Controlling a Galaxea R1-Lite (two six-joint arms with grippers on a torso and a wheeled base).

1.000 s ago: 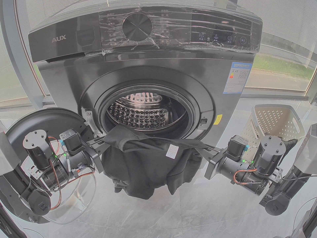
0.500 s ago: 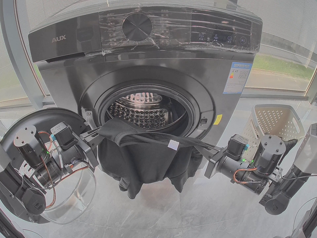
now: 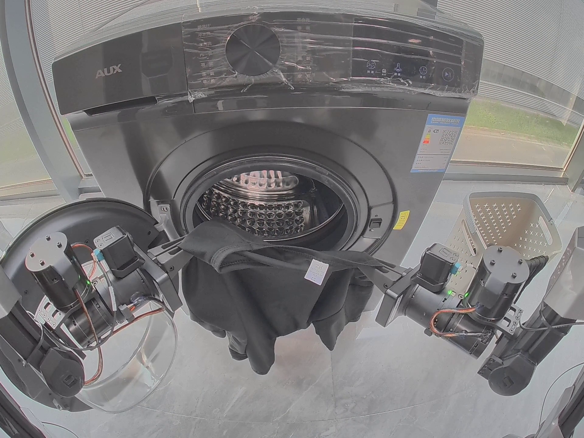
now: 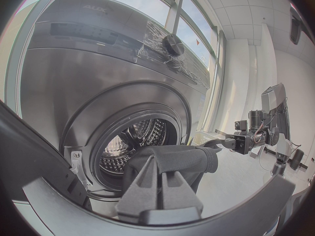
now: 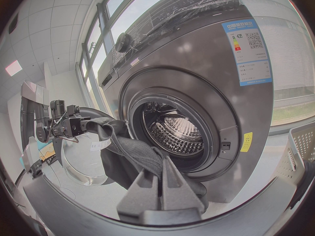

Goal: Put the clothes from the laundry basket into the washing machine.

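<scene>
Black cloth garment being held stretched between two grippers, just in front of the dark grey front-loading washing machine, at 6 o'clock of its round opening. Upper edge overlapping the lower rim in the head view, contact with it not determinable; bulk hanging down toward the pale floor. Gripping that edge at 9 o'clock of the garment: left gripper, fingers pressed together on a fold of cloth. Gripping at 3 o'clock: right gripper, likewise clamped on the cloth. White label showing near the middle of the taut edge. Perforated steel drum lying open at 12 o'clock of the garment. Round glass-windowed door standing swung wide at 8 o'clock of the opening, close beside the left arm. Beige perforated plastic laundry basket standing at 3 o'clock of the machine, beyond the right arm.

Step in hand, as judged: carrying the garment into the drum. Doing it well probably calling for:
- lifting both grippers together until the hanging bulk is clearing the lower rim;
- drawing them nearer one another, the present spread looking about as wide as the opening;
- advancing toward 12 o'clock on the centre line;
- letting go only with most of the cloth inside, to avoid a trailing part catching on the seal or sliding back out;
- keeping the left arm off the open door.
</scene>
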